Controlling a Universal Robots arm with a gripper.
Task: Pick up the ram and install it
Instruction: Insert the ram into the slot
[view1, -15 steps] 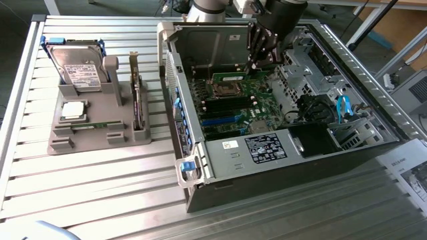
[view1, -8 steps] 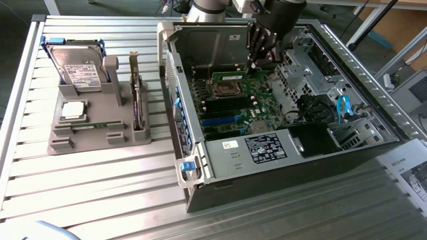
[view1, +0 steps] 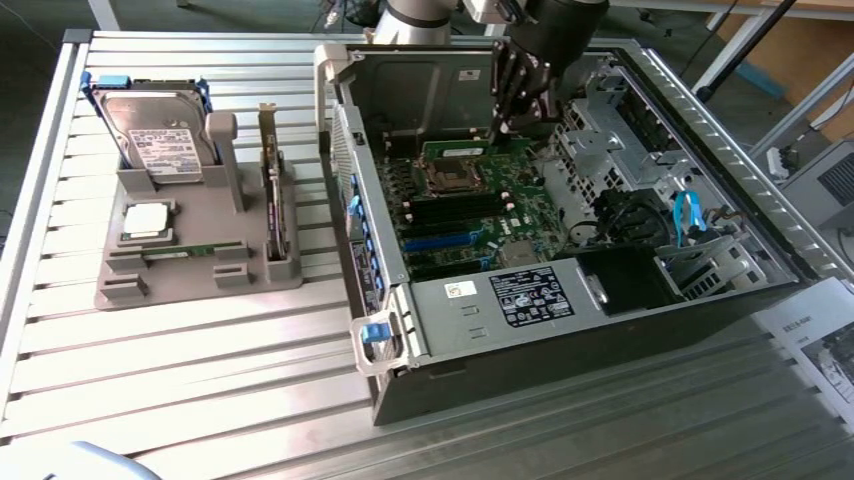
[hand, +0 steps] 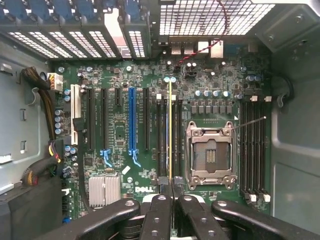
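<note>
My gripper (view1: 514, 125) hangs inside the open computer case (view1: 400, 390), above the motherboard (view1: 467, 215). In the wrist view the gripper (hand: 171, 189) is shut on the ram (hand: 170, 130). The ram is seen edge-on as a thin stick with a gold edge facing the board. It hangs over the black memory slots (hand: 163, 140) just beside the empty processor socket (hand: 210, 155) and runs parallel to them. Whether its edge touches a slot I cannot tell. Another bank of memory slots (hand: 252, 145) lies on the socket's other side.
A grey holder (view1: 160, 275) at the exterior view's left carries a hard drive (view1: 154, 140), a silver processor chip (view1: 144, 222) and an upright expansion card (view1: 276, 200). Inside the case are a power supply (view1: 534, 295), blue cables (view1: 687, 215) and drive cages.
</note>
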